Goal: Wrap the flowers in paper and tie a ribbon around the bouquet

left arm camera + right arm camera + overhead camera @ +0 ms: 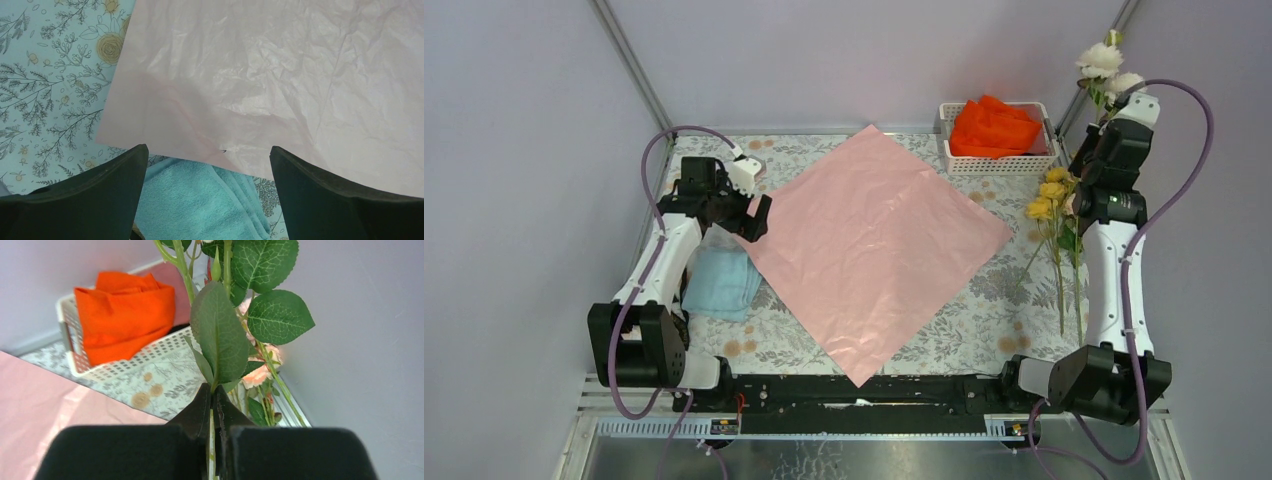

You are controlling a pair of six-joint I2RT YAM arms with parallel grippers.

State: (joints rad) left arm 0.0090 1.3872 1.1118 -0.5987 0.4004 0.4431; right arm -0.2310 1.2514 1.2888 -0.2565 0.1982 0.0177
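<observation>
Closure of the right gripper (214, 396) was confirmed: its black jaws stood pressed together on a thin green stem of the flowers (220, 335), among the leaves and below the heads. The grip appeared to be chosen to keep the blooms out of the jaws while the white-flowered stem was carried.

The white flowers were held at the right side of the table, off the paper (874, 240) and just beyond its right corner. White heads rose toward the back right corner, yellow heads lay lower on the table, and their stems trailed down toward the near edge. Whether the held stem's end touched the surface could not be told.

The left gripper (208, 149) hung with its jaws spread wide and nothing between them, over the paper's left corner. This was judged a standby position for folding.

The paper lay flat as a diamond, pale pink face up and lightly creased, probably so that the bunch could be laid along a diagonal. A light blue folded cloth (722, 283) lay at its left edge; touching or overlapped could not be settled. No ribbon was seen in any view.

The floral tablecloth (964, 330) covered the table. A white basket (1044, 165) holding an orange cloth (992, 128) stood at the back right. Plain lilac-grey walls enclosed the cell.
</observation>
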